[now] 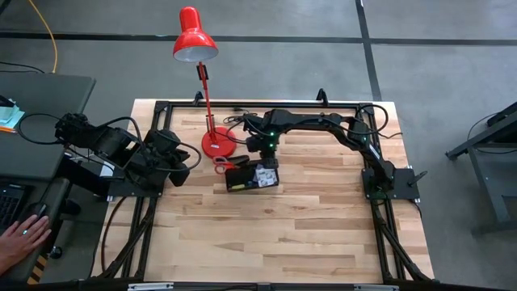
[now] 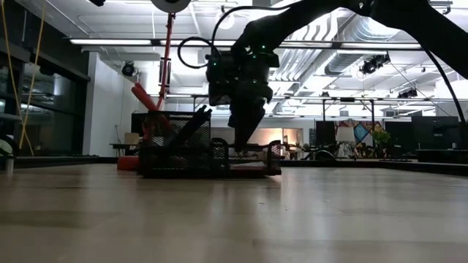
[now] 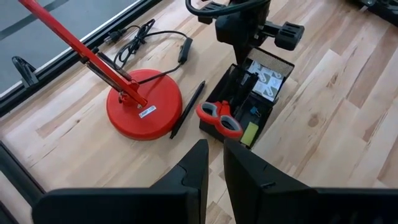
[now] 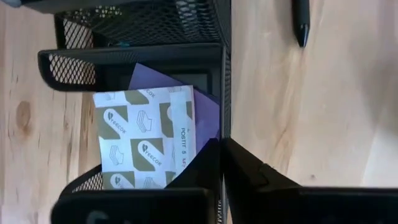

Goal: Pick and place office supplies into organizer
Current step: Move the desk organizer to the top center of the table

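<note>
The black mesh organizer (image 1: 252,178) sits mid-table beside the red lamp's base. In the left wrist view the red-handled scissors (image 3: 219,118) stand in its end compartment next to a pale yellow note pad (image 3: 250,132). In the right wrist view a purple note pad (image 4: 205,109) lies in a compartment under a white patterned packet (image 4: 143,140). One dark pen (image 3: 188,109) lies on the table between the lamp base and the organizer. My right gripper (image 4: 222,152) is shut, pointing down into the organizer (image 2: 212,157). My left gripper (image 3: 216,155) waits shut near the table's left edge. My right gripper's shut fingertips come from above, pointing down, at the organizer's side wall (image 4: 226,93) beside the purple pad's corner. I cannot tell whether they touch the wall or the pad.
The red desk lamp's round base (image 1: 216,144) stands on the table just left of the organizer, its pole (image 3: 81,50) slanting up and its cord (image 3: 134,37) trailing behind. A person's hand (image 1: 20,238) rests off the table's left side. Bare wood fills the table's near half.
</note>
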Tool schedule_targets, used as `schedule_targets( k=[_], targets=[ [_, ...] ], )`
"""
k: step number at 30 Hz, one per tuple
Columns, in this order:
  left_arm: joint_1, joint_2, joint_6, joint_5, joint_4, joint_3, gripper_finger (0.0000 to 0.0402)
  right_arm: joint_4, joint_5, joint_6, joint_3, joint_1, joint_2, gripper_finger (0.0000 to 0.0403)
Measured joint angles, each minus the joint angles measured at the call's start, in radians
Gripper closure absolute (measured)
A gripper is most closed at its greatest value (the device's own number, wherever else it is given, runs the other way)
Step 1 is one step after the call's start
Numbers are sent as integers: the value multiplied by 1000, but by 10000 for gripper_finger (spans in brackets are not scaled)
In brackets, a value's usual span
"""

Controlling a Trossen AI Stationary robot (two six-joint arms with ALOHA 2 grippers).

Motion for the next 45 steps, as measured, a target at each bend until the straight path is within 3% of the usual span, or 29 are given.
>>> schedule_targets(
  k=[16, 29, 40, 45],
  targets=[
    [0, 0, 0, 0, 33, 0, 364, -122, 3, 3, 1, -67, 0, 401],
    [0, 0, -1, 0, 47, 0, 364, -199, 115, -61, -14, -154, -35, 402],
    [0, 0, -2, -22, 50, 0, 364, -24, 173, -61, -367, -211, -250, 403],
    [0, 0, -1, -44, 56, 0, 364, 75, 221, -64, -455, -212, -370, 403]
  ],
)
